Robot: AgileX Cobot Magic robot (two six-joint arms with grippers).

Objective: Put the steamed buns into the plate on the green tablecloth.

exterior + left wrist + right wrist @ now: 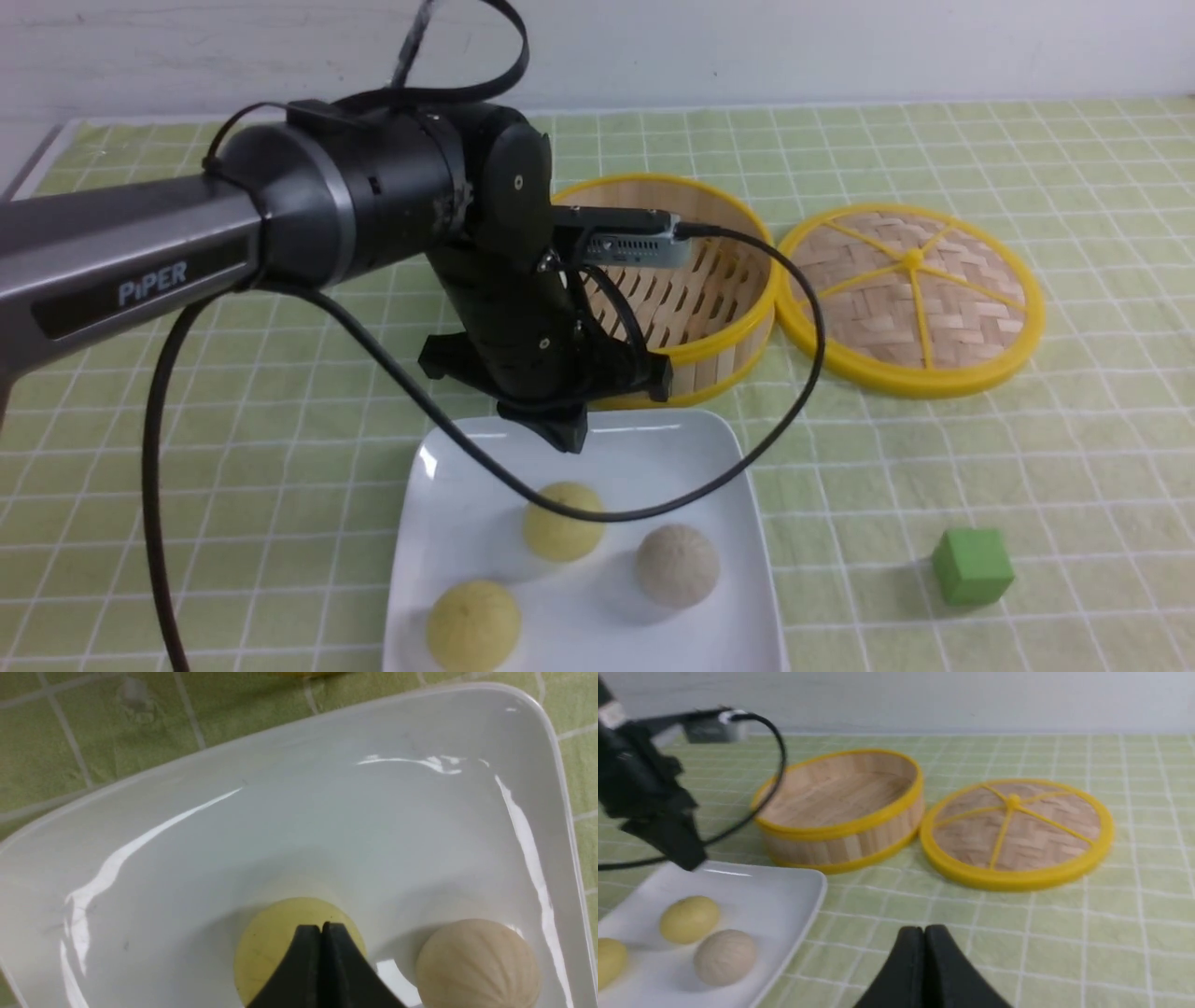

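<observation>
Three steamed buns lie in the white square plate (709, 448) on the green tablecloth (934, 467): a pale yellow bun (563, 520) in the middle, another yellow bun (473, 625) at the front left, and a grey-white bun (678, 564) to the right. My left gripper (560, 434) hangs above the plate's far edge, shut and empty. In the left wrist view its shut tips (321, 927) overlap the yellow bun (271, 947), with the grey-white bun (476, 963) beside it. My right gripper (924, 931) is shut and empty, above bare cloth right of the plate (803, 891).
An open round bamboo steamer (719, 299) with a yellow rim stands behind the plate, partly hidden by my left arm. Its woven lid (910, 299) lies flat to the right of it. A small green cube (973, 566) sits on the cloth at the front right.
</observation>
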